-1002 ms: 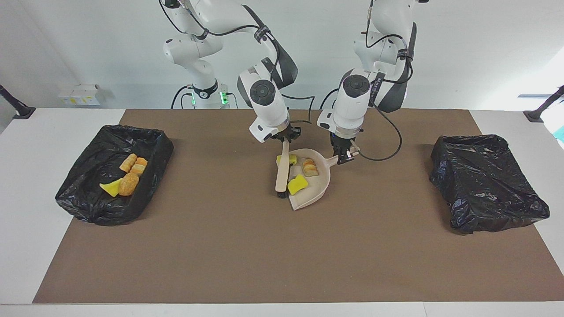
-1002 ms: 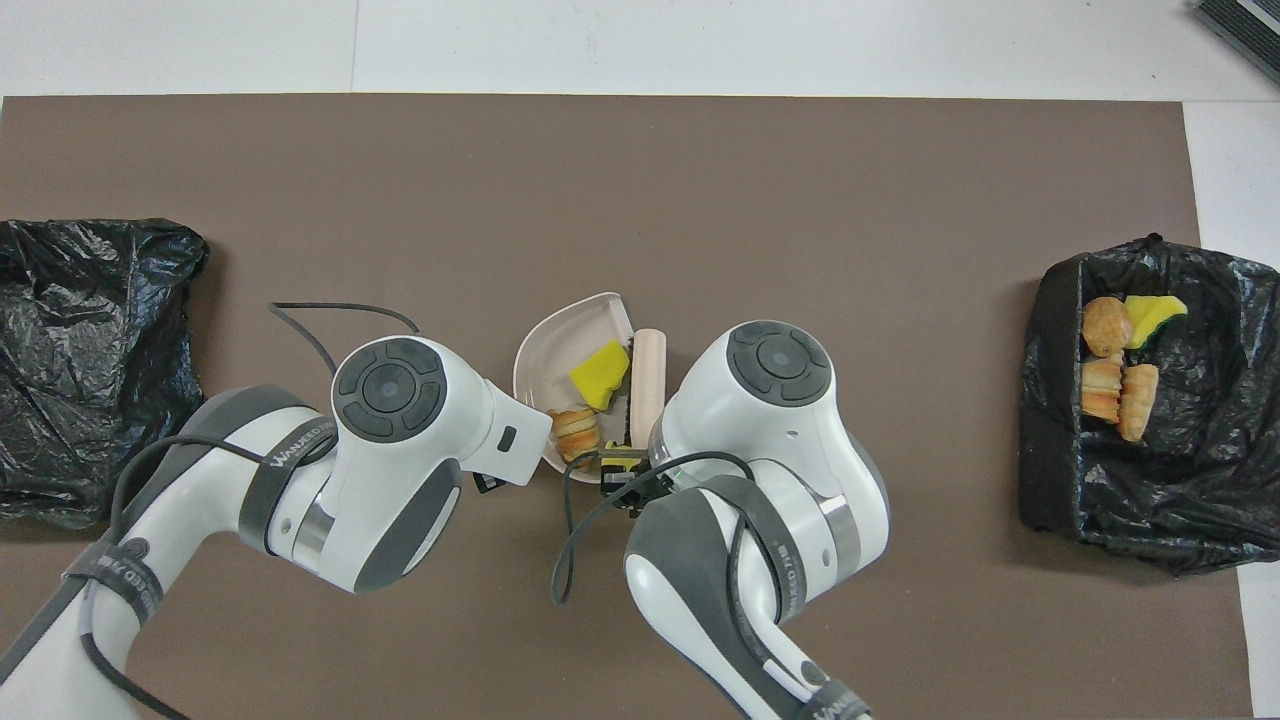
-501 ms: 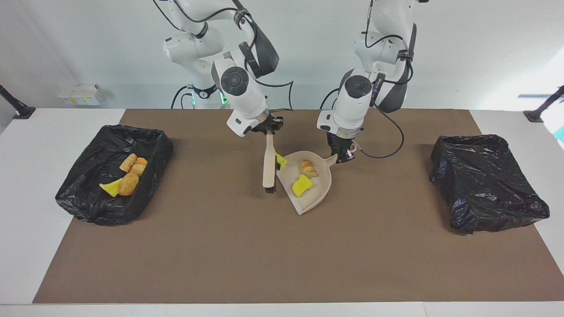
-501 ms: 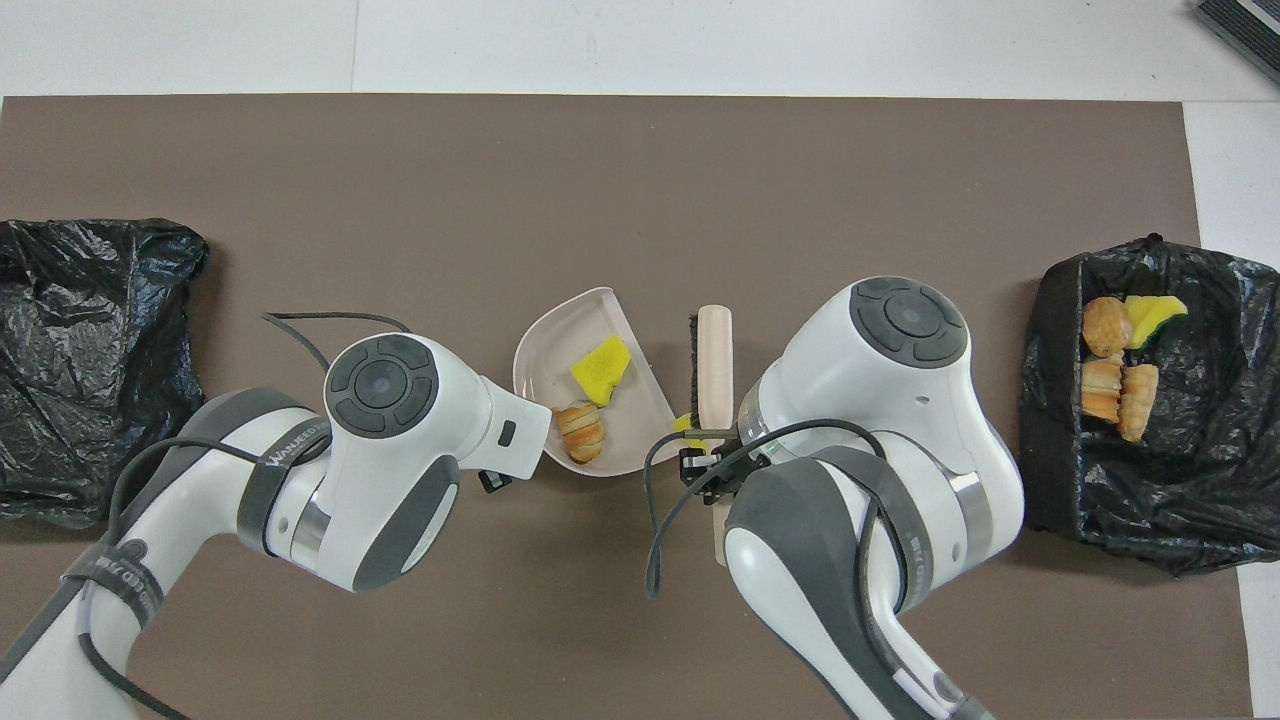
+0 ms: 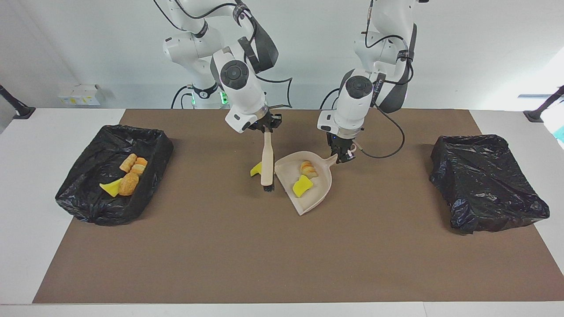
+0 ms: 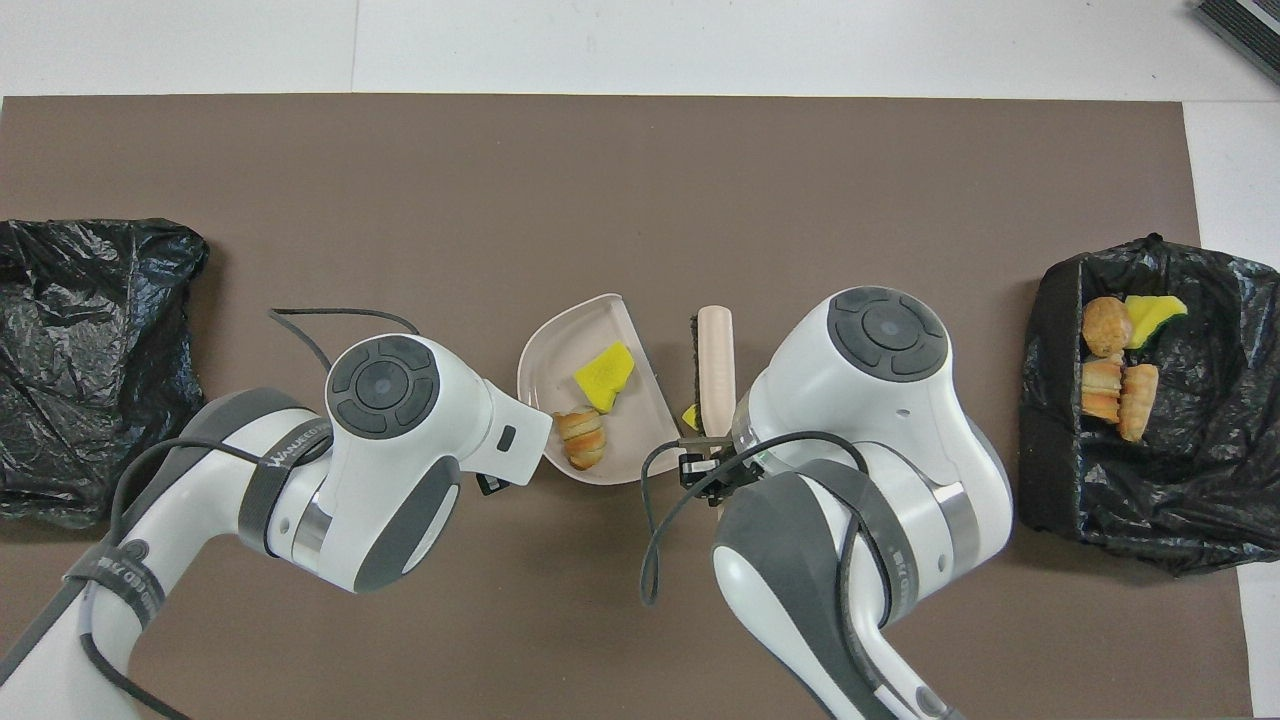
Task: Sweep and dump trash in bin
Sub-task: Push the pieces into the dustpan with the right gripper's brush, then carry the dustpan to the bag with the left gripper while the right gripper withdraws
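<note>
Right end effector [image 5: 267, 129] grips the brush [image 5: 266, 164]; left end effector [image 5: 342, 155] clamps the dustpan [image 5: 313, 188] handle (scraps look light, easily scattered)

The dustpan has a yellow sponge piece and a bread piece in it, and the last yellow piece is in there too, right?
Not quite. The dustpan holds one yellow sponge piece and a bread piece, but the last yellow piece lies on the mat beside the brush, outside the pan. The facing view shows it.

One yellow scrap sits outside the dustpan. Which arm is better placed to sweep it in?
Right: its pincer holds the brush, which is close to the yellow scrap. The left pincer holds the dustpan's handle.
</note>
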